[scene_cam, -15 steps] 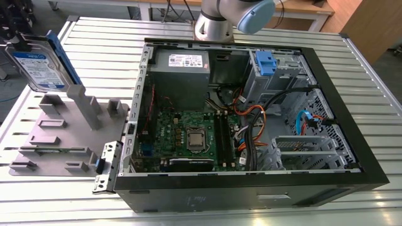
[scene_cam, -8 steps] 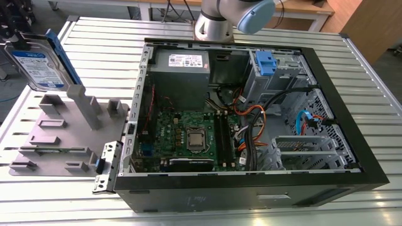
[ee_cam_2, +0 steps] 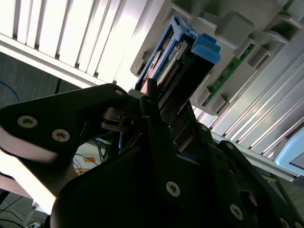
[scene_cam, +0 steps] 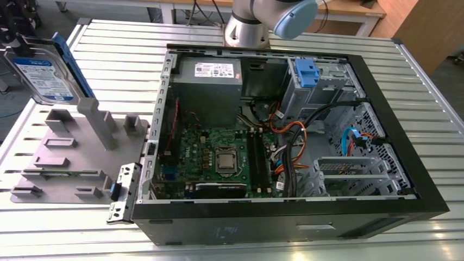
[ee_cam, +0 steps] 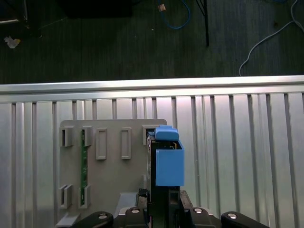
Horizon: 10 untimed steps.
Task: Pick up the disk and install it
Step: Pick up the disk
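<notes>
Disk (scene_cam: 40, 73): silver, blue-and-white label, blue side rail; standing on edge and slightly tilted at the exterior view's far left, above the rear of the grey holder block (scene_cam: 73, 157); cannot tell whether touching the block or just clear of it. Same disk seen edge-on in the first wrist view (ee_cam: 169, 164), blue rail outward, over one side of the holder block (ee_cam: 109, 166). Gripper (ee_cam: 159, 195): dark, closed around the disk's near end in both wrist views; fingers (ee_cam_2: 151, 95) pressed against the disk's faces (ee_cam_2: 167, 71), gripping it. Holder block: flat grey plastic with upright posts and slots, lying on the slatted metal table (scene_cam: 116, 54); thin green strip (ee_cam: 83, 164) seated in one slot. Computer case (scene_cam: 290, 231): black, open-sided, lying flat just beside the holder block, toward the exterior view's right. Inside, left to right: grey power-supply box (scene_cam: 210, 73) with white sticker at the rear, green motherboard (scene_cam: 217, 157) in front of it, orange and black cables (scene_cam: 297, 130) near the middle, blue bracket (scene_cam: 307, 73) on the metal drive cage at the rear right. Arm (scene_cam: 254, 24): silver column with pale blue cap, behind the case at the table's far edge.
</notes>
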Each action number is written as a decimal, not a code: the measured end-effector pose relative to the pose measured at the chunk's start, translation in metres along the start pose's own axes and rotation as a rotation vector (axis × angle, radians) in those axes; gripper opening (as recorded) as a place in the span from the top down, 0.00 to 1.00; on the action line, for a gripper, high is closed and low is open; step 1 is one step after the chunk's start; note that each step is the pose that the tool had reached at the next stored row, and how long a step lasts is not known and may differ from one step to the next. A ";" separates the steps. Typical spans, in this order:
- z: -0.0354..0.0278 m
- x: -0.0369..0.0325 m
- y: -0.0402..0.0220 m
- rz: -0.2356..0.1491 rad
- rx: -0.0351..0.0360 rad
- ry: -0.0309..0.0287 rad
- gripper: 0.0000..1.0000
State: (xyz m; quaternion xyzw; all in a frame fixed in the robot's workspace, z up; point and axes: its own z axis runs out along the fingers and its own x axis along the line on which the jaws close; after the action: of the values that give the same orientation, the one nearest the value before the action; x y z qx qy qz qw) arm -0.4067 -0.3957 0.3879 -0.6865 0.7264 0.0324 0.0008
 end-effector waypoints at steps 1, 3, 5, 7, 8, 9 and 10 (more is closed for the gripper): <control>0.0000 0.0000 0.0000 0.000 0.0000 0.0001 0.65; -0.0001 0.0000 0.0000 0.000 0.0000 0.0000 0.65; -0.0001 0.0000 0.0000 0.000 0.0000 0.0000 0.65; -0.0001 0.0000 0.0000 0.000 0.0000 0.0000 0.65; -0.0001 0.0000 0.0000 0.000 0.0000 0.0000 0.65; -0.0003 0.0000 0.0000 0.000 0.0000 0.0001 0.65; -0.0011 0.0000 0.0001 0.000 -0.0004 0.0003 0.65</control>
State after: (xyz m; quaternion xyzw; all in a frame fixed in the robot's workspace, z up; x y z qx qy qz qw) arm -0.4067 -0.3957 0.3891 -0.6865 0.7264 0.0325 0.0005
